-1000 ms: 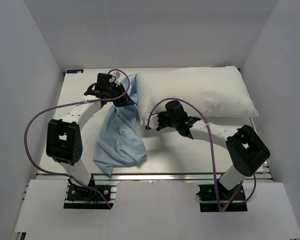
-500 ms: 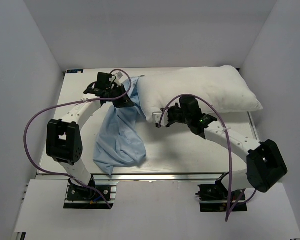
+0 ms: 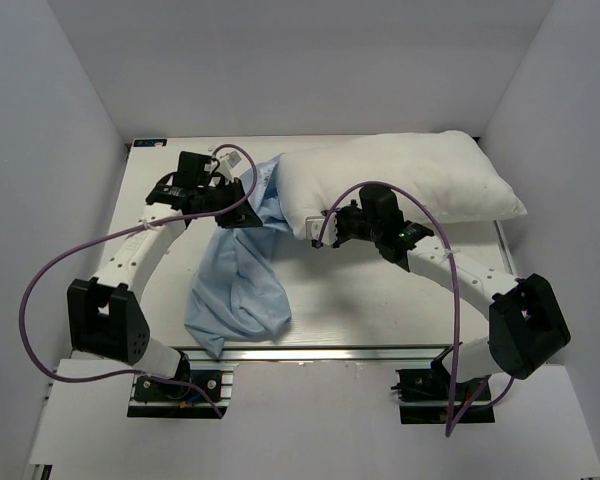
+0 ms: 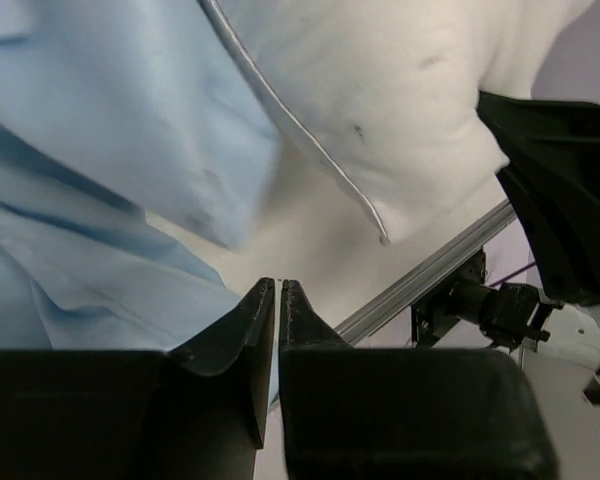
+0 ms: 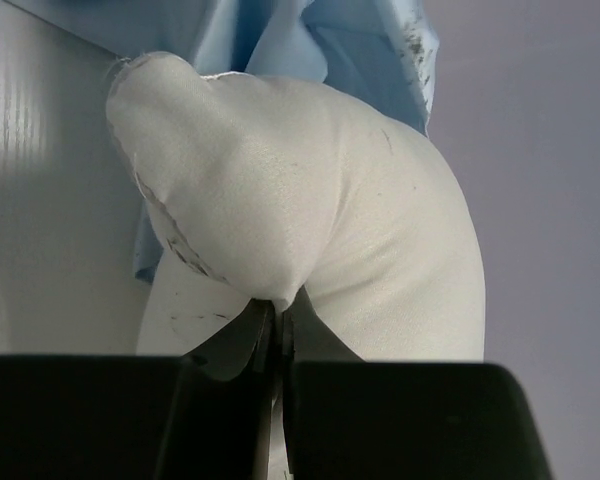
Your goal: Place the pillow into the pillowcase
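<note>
The right gripper (image 5: 277, 310) is clamped tight on the near-left corner of the pillow (image 3: 400, 185). The left gripper (image 4: 278, 285) has its 2 jaws almost touching beside the pillowcase (image 3: 235, 285); I cannot tell whether they pinch it. The pillow lies far right on the table (image 3: 380, 300), touching the pillowcase.

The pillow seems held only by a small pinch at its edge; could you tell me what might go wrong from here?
The right fingers grip only a small fold of the pillow, so it could slip free when pulled. The left fingers are shut with no pillowcase cloth visible between their tips, so its mouth may not be held open.
</note>
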